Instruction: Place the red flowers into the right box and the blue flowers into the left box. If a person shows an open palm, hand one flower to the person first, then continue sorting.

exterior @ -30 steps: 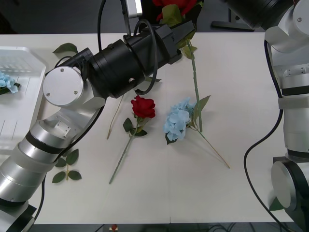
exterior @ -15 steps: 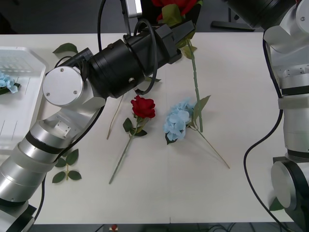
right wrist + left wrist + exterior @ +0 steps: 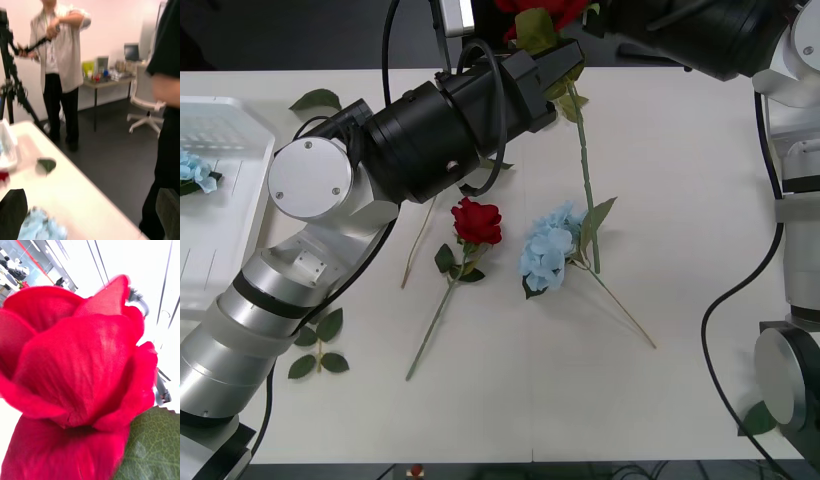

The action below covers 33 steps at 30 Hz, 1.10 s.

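White rectangular table (image 3: 510, 400); near its middle lie a deep-red artificial rose (image 3: 476, 221) on a thin green stem and, just beside it, a pale sky-blue hydrangea head (image 3: 547, 248) with large leaves; a loose dark-green leaf (image 3: 316, 99) lies near the far edge; a green leaf sprig (image 3: 317, 347) lies near the front left; a white shallow ribbed plastic bin (image 3: 220, 150) rests at the left edge, a second blue cluster (image 3: 192, 172) inside it.
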Available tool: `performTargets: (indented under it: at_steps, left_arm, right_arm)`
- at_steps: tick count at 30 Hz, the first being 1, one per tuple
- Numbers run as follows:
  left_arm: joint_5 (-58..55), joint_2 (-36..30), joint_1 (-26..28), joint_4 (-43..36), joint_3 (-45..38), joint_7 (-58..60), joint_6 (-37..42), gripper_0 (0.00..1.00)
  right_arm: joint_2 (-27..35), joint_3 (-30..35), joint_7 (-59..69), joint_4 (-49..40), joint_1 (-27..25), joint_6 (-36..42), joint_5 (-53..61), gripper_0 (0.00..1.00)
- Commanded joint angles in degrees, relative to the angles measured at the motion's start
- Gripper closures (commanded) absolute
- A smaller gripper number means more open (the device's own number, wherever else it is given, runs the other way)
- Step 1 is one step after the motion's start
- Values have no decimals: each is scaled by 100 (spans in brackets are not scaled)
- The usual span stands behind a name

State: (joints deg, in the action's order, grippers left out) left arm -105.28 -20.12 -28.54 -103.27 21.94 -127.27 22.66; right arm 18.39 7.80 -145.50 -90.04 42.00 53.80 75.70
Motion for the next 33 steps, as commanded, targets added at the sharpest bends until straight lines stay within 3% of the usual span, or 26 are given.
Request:
performTargets:
  at_steps: [1,9,16,26,33]
  left_arm:
    - [-45,158,68,-211,-67,-158,45,100]
    - [-45,158,68,-220,-76,-158,45,100]
    - [-54,158,68,-229,-76,-158,45,100]
    - [-54,158,76,-229,-76,-158,45,100]
    - [-54,158,76,-220,-67,-158,45,100]
  right_arm:
    - [253,-59,601,-75,203,746,-662,0]
    - [534,-428,1067,-66,195,2390,-1638,0]
    - [965,-1123,962,-75,98,2882,-1708,0]
    - [1764,-2125,821,-75,-122,2689,-1374,0]
    - [2160,-2151,724,-84,-500,2258,-618,0]
